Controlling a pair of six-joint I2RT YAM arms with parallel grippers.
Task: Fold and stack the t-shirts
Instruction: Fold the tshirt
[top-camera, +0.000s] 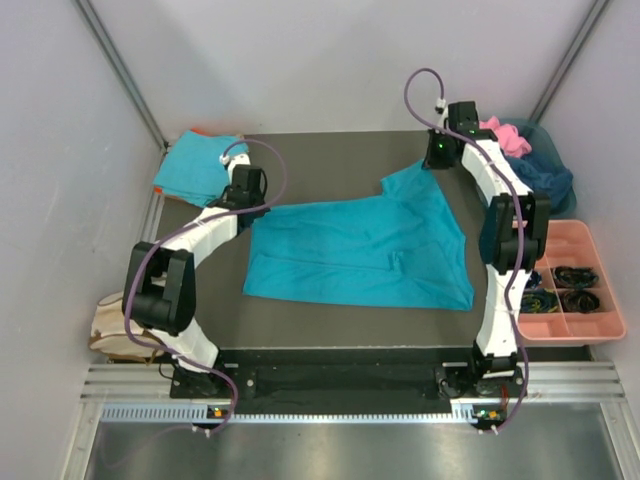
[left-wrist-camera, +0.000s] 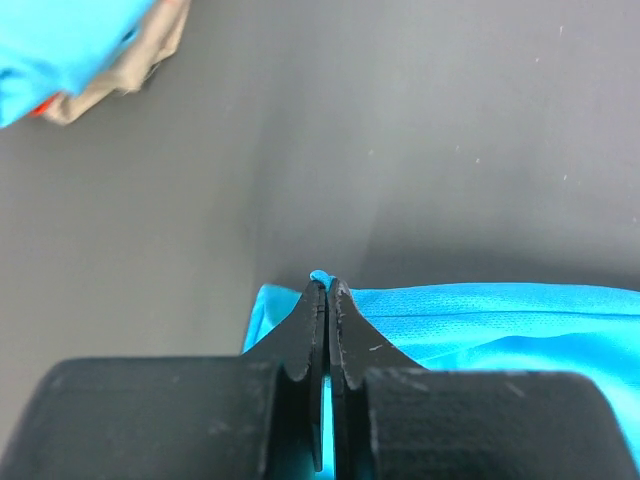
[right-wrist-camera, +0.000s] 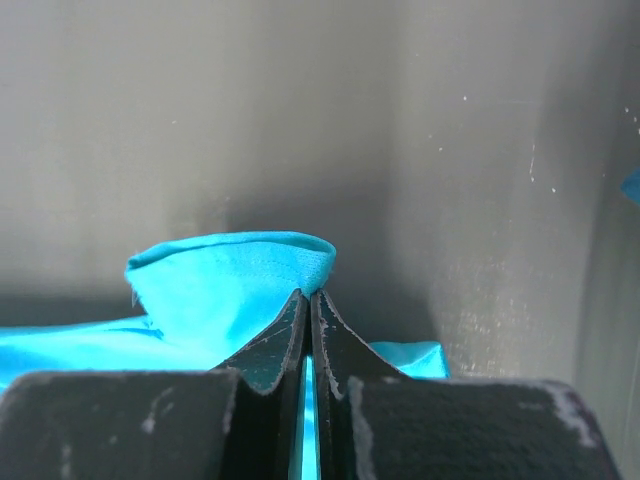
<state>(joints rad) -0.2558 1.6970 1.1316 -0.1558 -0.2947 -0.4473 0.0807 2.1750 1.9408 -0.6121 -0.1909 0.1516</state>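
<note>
A turquoise t-shirt (top-camera: 360, 250) lies spread across the dark table. My left gripper (top-camera: 252, 208) is shut on its far left corner; in the left wrist view a nub of turquoise cloth (left-wrist-camera: 320, 276) pokes out past the pinched jaws of that gripper (left-wrist-camera: 327, 290). My right gripper (top-camera: 432, 166) is shut on the far right corner, where the hem (right-wrist-camera: 240, 270) curls up over the closed jaws of the gripper (right-wrist-camera: 308, 296). A folded turquoise t-shirt (top-camera: 200, 165) lies at the back left. Pink (top-camera: 508, 135) and navy (top-camera: 545, 175) shirts are heaped at the back right.
A pink compartment tray (top-camera: 590, 240) holding dark cables sits at the right edge, beside the right arm. Grey walls close in the back and sides. A tan cloth bundle (top-camera: 112, 330) lies off the table's left side, near the left arm's base.
</note>
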